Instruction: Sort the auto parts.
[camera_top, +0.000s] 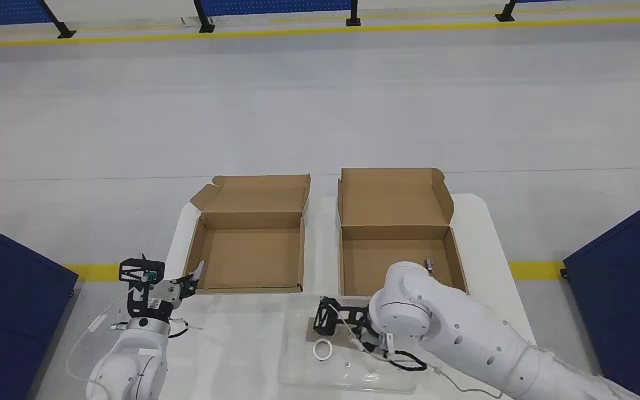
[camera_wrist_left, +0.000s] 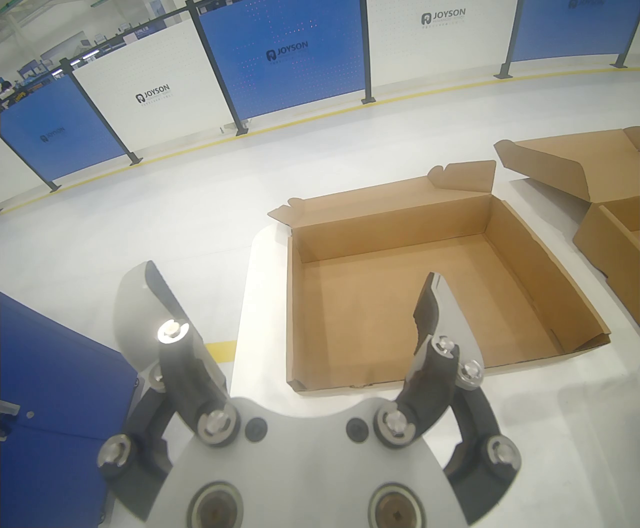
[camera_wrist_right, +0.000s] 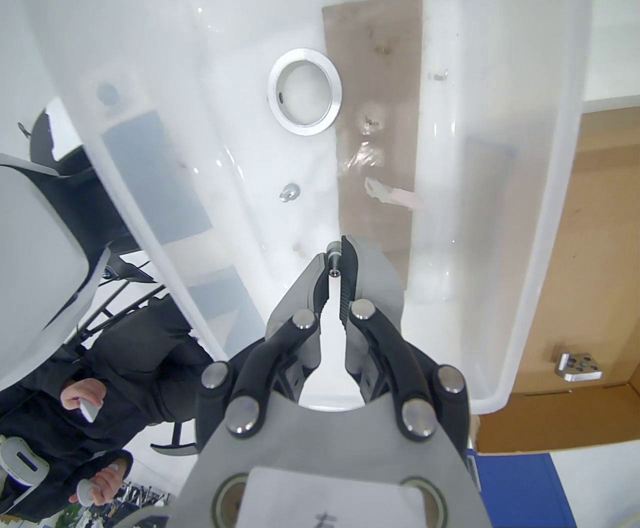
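Observation:
My right gripper (camera_wrist_right: 334, 257) is inside the clear plastic bin (camera_wrist_right: 530, 280), shut on a small dark bolt (camera_wrist_right: 334, 260) held between its tips. A metal ring (camera_wrist_right: 305, 91) and a small silver screw (camera_wrist_right: 289, 192) lie on the bin floor farther along. In the top view the ring (camera_top: 323, 350) shows white in the bin (camera_top: 300, 372), with the right gripper (camera_top: 326, 316) beside it. A grey metal block (camera_wrist_right: 578, 367) lies in the right cardboard box (camera_top: 400, 262). My left gripper (camera_wrist_left: 295, 310) stands open before the left cardboard box (camera_wrist_left: 400, 295), holding nothing; from above the left gripper (camera_top: 187, 281) is at the table's left edge.
Both boxes have their lids folded back. The left box (camera_top: 248, 256) holds nothing. Brown tape and a scrap of clear film (camera_wrist_right: 395, 196) cling to the bin floor. Blue panels (camera_top: 30, 300) stand at either side of the table.

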